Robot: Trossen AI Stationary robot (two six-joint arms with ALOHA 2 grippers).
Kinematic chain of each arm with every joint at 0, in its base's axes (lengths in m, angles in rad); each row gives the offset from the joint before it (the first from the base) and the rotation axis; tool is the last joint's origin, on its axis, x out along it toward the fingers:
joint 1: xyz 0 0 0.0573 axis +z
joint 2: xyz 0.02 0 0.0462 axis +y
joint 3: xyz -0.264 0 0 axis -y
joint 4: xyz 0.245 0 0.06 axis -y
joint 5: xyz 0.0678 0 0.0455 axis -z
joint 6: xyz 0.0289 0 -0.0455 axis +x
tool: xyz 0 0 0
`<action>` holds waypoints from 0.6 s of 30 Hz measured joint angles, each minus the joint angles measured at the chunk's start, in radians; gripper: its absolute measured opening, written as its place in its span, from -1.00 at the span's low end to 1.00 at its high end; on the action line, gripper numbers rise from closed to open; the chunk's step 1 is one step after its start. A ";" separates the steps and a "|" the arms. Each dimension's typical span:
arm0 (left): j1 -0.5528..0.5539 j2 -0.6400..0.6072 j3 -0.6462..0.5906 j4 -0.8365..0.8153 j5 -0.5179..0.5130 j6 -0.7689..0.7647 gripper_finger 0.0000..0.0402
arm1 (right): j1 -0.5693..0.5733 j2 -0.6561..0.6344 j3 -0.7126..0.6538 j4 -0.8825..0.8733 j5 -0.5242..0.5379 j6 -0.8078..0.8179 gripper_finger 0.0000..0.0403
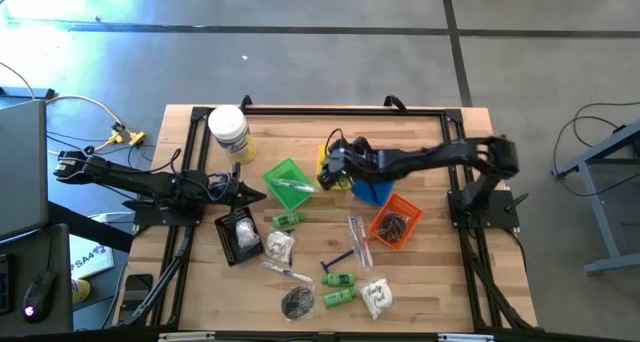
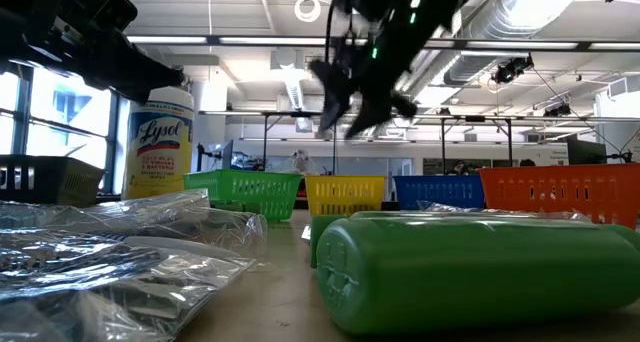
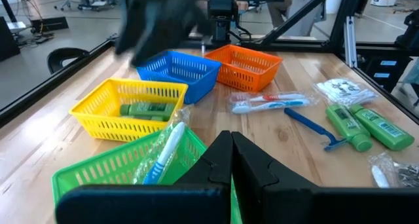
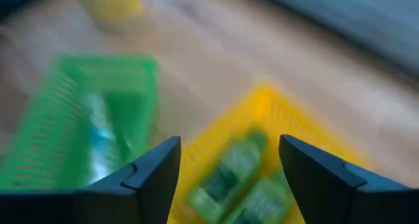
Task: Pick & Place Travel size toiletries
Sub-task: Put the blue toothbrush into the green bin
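The right gripper (image 4: 229,178) is held over the yellow basket (image 3: 98,109) near the desk's middle — fingers apart, nothing gripped. Two green bottles (image 4: 232,168) are seen lying inside it. The left gripper (image 3: 230,162) is parked beside the green basket (image 1: 290,182) — fingers together.

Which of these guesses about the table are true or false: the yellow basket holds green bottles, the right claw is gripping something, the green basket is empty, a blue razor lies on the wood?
1. The yellow plastic basket holds small green bottles. True.
2. The right gripper grips a bottle. False: its jaws stand open and empty above the yellow basket.
3. The green plastic basket is empty. False: a clear-wrapped toothbrush lies in it.
4. A blue razor lies on the wooden table. True.
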State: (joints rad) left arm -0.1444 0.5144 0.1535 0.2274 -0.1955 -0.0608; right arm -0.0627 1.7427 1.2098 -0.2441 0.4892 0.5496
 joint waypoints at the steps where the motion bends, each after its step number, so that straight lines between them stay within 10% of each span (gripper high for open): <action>1: 0.000 0.000 0.000 -0.003 0.002 0.000 -1.00 | 0.031 -0.032 0.000 0.030 0.043 -0.060 0.21; 7: 0.000 0.000 0.000 -0.019 0.002 0.000 -1.00 | 0.248 -0.195 -0.027 0.251 0.218 -0.507 0.01; 18: 0.000 0.000 0.000 -0.021 0.002 0.000 -1.00 | 0.354 -0.655 -0.478 0.758 -0.060 -0.623 -0.68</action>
State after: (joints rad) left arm -0.1444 0.5148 0.1532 0.2068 -0.1940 -0.0612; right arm 0.2914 1.0881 0.7322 0.5141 0.4296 -0.0734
